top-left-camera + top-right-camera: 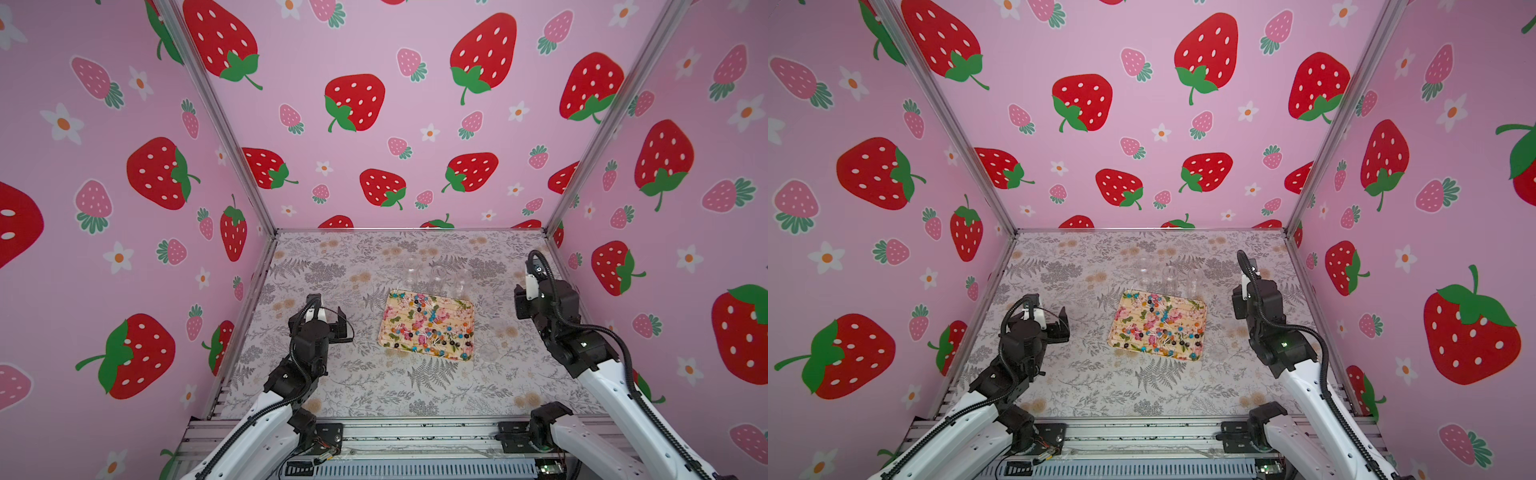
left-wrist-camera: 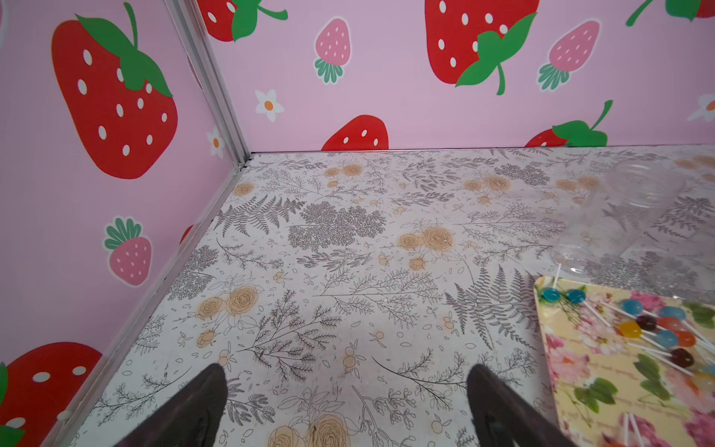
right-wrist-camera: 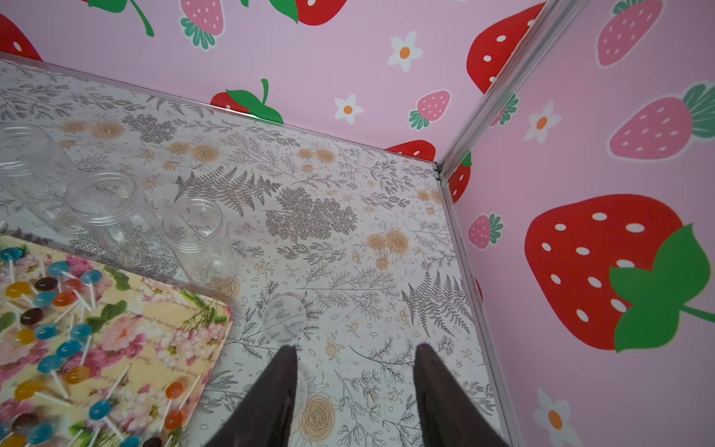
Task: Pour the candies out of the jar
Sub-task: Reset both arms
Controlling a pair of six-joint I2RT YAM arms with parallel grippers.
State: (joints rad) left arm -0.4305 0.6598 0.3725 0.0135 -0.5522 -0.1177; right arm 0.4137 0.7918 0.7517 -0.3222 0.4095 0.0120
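**Candy pour: looks pretty much done to me**

The candies are spread all over the floral tray mid-table, tiny lollipops in blue, orange, red and dark, sticks pointing every which way. None look to have landed on the table itself.

The three clear jars stand upright in a row at the tray's 12 o'clock, just beside its far edge. I can't see a single candy in any of them, so I'd call the pouring finished. What looks like a clear lid lies flat on the table around the tray's 4 o'clock.

My left tool sits at the tray's 9 o'clock, spread as wide as it goes and holding nothing. My right tool is at about 3 o'clock, jaws partly apart with only bare table between them.

Nothing left except maybe backing the arms off, I reckon.
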